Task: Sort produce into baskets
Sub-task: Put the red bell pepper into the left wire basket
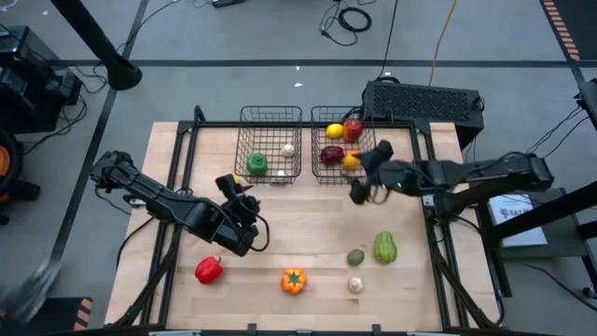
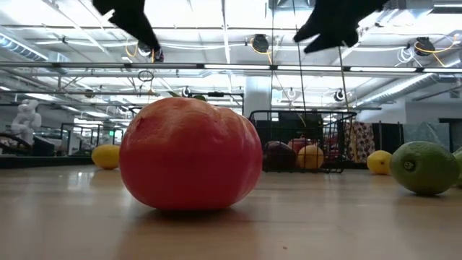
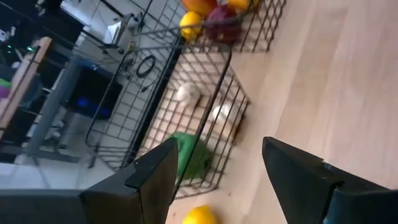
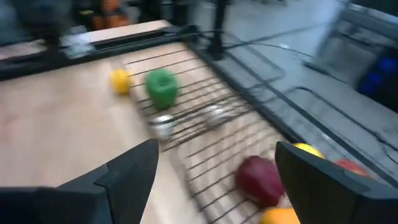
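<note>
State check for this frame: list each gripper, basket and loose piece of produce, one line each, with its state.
left gripper: open, empty, above the table's left half
right gripper: open, empty, beside the right basket
left basket: upright, holds a green piece and whitish bulbs
right basket: upright, holds several fruits
red pepper: loose on table
orange pepper: loose on table
green pepper: in the left basket

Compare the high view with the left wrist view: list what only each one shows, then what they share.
Only the high view: the red pepper, orange pepper, the green pieces near the right front and a whitish bulb lying loose on the table, plus the right gripper, empty beside the right basket.
Only the left wrist view: a loose lemon outside the left basket.
Both: the left gripper, open and empty, both baskets, the green pepper and whitish bulbs in the left one.
</note>
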`<action>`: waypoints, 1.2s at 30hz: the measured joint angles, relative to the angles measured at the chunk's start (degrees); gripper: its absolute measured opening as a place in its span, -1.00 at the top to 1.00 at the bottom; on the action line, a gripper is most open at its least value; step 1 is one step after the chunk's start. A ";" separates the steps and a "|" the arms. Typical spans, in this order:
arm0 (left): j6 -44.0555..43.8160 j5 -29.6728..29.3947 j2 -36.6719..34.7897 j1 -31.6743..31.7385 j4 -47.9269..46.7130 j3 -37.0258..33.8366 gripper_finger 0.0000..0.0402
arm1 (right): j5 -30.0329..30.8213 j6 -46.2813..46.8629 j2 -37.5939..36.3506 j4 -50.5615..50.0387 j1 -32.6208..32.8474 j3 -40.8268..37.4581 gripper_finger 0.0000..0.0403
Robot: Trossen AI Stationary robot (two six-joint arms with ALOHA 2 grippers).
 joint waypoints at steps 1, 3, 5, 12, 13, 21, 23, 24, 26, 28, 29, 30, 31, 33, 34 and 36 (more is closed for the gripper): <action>-0.15 0.02 0.00 0.00 -1.24 -0.04 -0.20 | 0.11 -0.38 -0.33 -0.25 1.83 -0.02 -0.56; -0.22 1.80 -0.08 0.10 -1.91 -0.04 -0.20 | 0.00 -2.81 -0.99 0.45 4.20 -0.09 -0.56; -0.26 8.20 -0.13 0.10 -0.47 -0.04 -0.20 | 0.02 -4.18 -1.51 0.85 5.68 -0.07 -0.56; -11.23 38.20 -0.22 -3.94 -0.18 -0.04 -0.20 | -0.09 -4.84 -1.54 -0.56 8.80 -0.09 -0.55; -14.15 39.06 -0.22 -4.82 -0.99 -0.04 -0.20 | -0.20 -4.86 -1.54 -1.04 8.99 -0.09 -0.55; -30.07 39.55 -0.22 -13.75 -10.70 -0.04 -0.20 | -0.18 -4.30 -1.54 -3.04 10.59 -0.11 -0.55; -31.87 41.48 -0.22 -15.24 -10.84 -0.04 -0.20 | -0.18 -4.27 -1.54 -3.44 11.13 -0.11 -0.55; -32.84 42.63 -0.22 -15.84 -10.52 -0.04 -0.20 | -0.18 -4.27 -1.54 -3.41 11.39 -0.11 -0.55; -35.36 43.68 -0.24 -16.54 -9.52 -0.04 -0.20 | -0.18 -4.47 -1.54 -3.40 11.71 -0.11 -0.55; -38.82 43.79 -0.23 -16.78 -8.39 -0.04 -0.20 | -0.18 -4.65 -1.54 -3.39 11.74 -0.11 -0.55; -40.16 43.80 -0.14 -16.94 -8.11 -0.04 -0.20 | -0.17 -4.66 -1.54 -3.39 11.74 -0.11 -0.55; -40.63 44.18 0.04 -17.13 -7.74 -0.04 -0.20 | -0.16 -4.68 -1.53 -3.38 11.74 -0.11 -0.55; -40.60 44.96 0.28 -17.40 -7.54 -0.04 -0.20 | -0.16 -4.82 -1.54 -3.38 11.74 -0.11 -0.55; -40.22 45.45 1.00 -17.76 -8.46 -0.04 -0.20 | -0.16 -5.17 -1.52 -3.40 11.74 -0.11 -0.55; -39.66 45.52 1.40 -17.66 -8.70 -0.04 -0.20 | -0.16 -5.51 -1.52 -3.38 11.74 -0.11 -0.55; -38.77 45.81 2.29 -16.81 -8.66 -0.04 -0.20 | -0.17 -5.66 -1.52 -3.46 11.74 -0.11 -0.55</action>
